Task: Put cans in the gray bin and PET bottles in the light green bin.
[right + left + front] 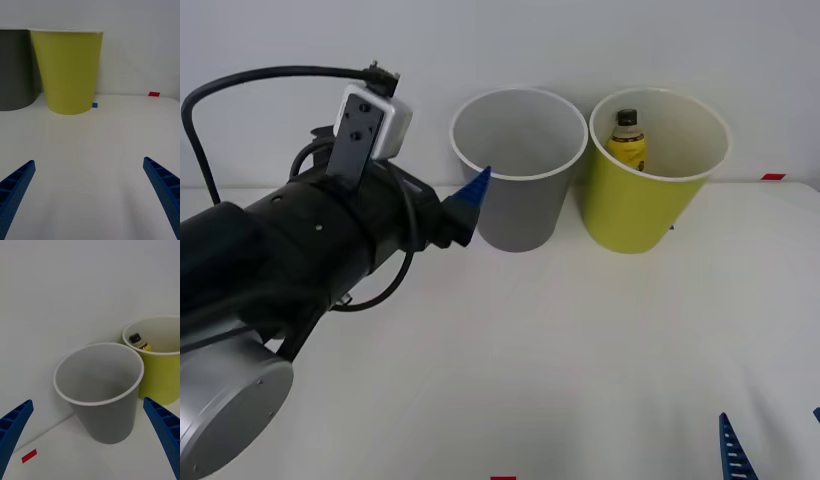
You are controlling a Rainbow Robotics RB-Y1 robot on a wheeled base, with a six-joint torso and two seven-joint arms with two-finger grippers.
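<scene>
The PET bottle (627, 139) is seen standing in the light green bin (635, 215), cap up, perhaps slightly tilted. The left gripper (90, 435), fingers spread and empty, is held beside the gray bin (518, 215). The right gripper (90, 195), spread, is kept low, well apart.

Black left arm (290, 260), silver joint, white camera block, black cables, blue ribbed fingers (13, 427)

Matt, smooth gray bin (108, 416) and light green bin (69, 71) (probably plastic).
</scene>
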